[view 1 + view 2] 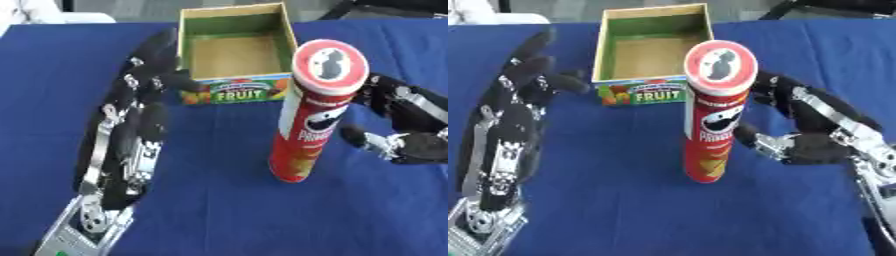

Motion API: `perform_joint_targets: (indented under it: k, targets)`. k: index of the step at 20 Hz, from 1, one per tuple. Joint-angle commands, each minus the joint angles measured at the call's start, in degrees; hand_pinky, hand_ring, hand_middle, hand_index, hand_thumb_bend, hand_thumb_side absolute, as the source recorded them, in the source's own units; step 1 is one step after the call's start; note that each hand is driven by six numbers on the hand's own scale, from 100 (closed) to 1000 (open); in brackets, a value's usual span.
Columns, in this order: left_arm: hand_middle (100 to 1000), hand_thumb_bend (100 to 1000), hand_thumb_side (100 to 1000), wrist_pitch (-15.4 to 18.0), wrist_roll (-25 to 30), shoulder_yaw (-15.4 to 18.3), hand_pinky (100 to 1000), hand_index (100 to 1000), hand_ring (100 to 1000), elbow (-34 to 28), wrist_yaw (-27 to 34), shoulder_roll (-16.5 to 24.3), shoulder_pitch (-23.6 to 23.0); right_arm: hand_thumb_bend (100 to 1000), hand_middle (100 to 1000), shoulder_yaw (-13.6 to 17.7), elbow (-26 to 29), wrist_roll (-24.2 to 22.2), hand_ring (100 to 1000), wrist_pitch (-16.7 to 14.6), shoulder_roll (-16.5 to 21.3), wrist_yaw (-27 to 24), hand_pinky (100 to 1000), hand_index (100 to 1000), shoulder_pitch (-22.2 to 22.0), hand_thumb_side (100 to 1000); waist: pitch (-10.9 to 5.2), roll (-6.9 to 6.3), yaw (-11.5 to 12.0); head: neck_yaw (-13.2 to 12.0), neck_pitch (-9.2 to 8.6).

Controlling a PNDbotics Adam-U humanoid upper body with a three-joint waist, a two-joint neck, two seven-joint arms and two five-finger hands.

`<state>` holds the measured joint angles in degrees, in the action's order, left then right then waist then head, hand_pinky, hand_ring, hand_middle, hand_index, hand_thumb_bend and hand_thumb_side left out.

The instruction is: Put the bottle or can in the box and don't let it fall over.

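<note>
A tall red crisps can (pixel 713 115) with a pale lid stands upright on a table (pixel 623 210) covered in blue cloth, just in front of an open cardboard box (pixel 654 55) marked "FRUIT", slightly to its right. The right robot hand (pixel 811 135) sits beside the can, fingers and thumb spread apart around its middle, not clamped on it. The left robot hand (pixel 144 75) rests open with straight fingers, its thumb clear of the box's left front corner.
</note>
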<state>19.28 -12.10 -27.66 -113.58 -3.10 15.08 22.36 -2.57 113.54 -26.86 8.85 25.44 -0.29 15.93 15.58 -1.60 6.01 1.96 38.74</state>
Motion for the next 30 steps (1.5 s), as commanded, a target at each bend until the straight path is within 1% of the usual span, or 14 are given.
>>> perform_joint_targets:
  k: [1, 4, 7, 11, 16, 23, 28, 29, 30]
  targets:
    - [915, 100, 672, 0.1, -0.5, 0.7, 845, 816, 652, -1.0, -0.6, 0.9, 0.2, 350, 1000, 0.0, 1.1, -0.7, 1000, -0.2, 0.4, 0.3, 1000, 1000, 0.8, 419, -0.66, 0.10, 0.1, 0.3, -0.84]
    - [911, 100, 672, 0.3, -0.9, 1.0, 840, 811, 649, -1.0, -1.0, 1.0, -0.1, 344, 1000, -0.1, 1.1, -1.1, 1000, 0.0, 0.4, 0.5, 1000, 1000, 1.1, 432, -0.48, 0.06, 0.2, 0.5, -0.88]
    - [904, 100, 672, 0.7, -1.8, 1.2, 830, 814, 647, -1.0, -1.3, 1.0, -0.3, 403, 1000, -0.3, 1.1, -1.2, 1000, 0.0, 0.5, 0.5, 1000, 1000, 1.3, 418, -0.43, 0.01, 0.4, 0.6, -0.90]
    - [905, 100, 672, 1.1, -2.9, 1.2, 825, 818, 648, -1.0, -1.3, 0.9, -0.8, 429, 1000, -0.5, 1.1, -1.3, 1000, 0.8, 0.3, 0.0, 1000, 1000, 1.6, 418, -0.40, -0.01, 0.5, 0.8, -1.09]
    - [904, 100, 672, 1.4, -3.9, 1.4, 823, 816, 646, -1.0, -1.4, 0.8, -0.9, 432, 1000, -0.5, 1.1, -1.3, 1000, 1.5, 0.3, -0.4, 1000, 1000, 2.4, 416, -0.30, -0.07, 0.7, 1.0, -1.28]
    - [900, 100, 672, 1.4, -4.5, 1.6, 816, 810, 642, -1.0, -1.1, 0.8, -0.9, 426, 1000, -0.6, 1.1, -2.5, 1000, 1.0, 0.4, -0.5, 1000, 1000, 3.1, 410, 0.01, -0.06, 0.9, 1.1, -1.48]
    - [906, 100, 672, 1.5, -5.1, 1.7, 813, 812, 640, -1.0, -0.9, 0.9, -1.1, 423, 1000, -0.7, 1.1, -3.2, 1000, 1.3, 0.3, -0.5, 1000, 1000, 3.6, 411, 0.30, -0.01, 1.1, 1.2, -1.57]
    - [905, 100, 691, 1.4, -5.2, 1.7, 812, 811, 640, -1.0, -0.9, 0.9, -1.1, 417, 1000, -0.7, 1.1, -3.3, 1000, 1.3, 0.3, -0.6, 1000, 1000, 3.7, 409, 0.34, 0.01, 1.2, 1.2, -1.61]
    - [905, 100, 672, 1.4, -5.3, 1.8, 812, 811, 639, -1.0, -0.9, 0.9, -1.2, 422, 1000, -0.7, 1.1, -3.5, 1000, 1.3, 0.3, -0.6, 1000, 1000, 3.8, 407, 0.39, 0.03, 1.2, 1.2, -1.67]
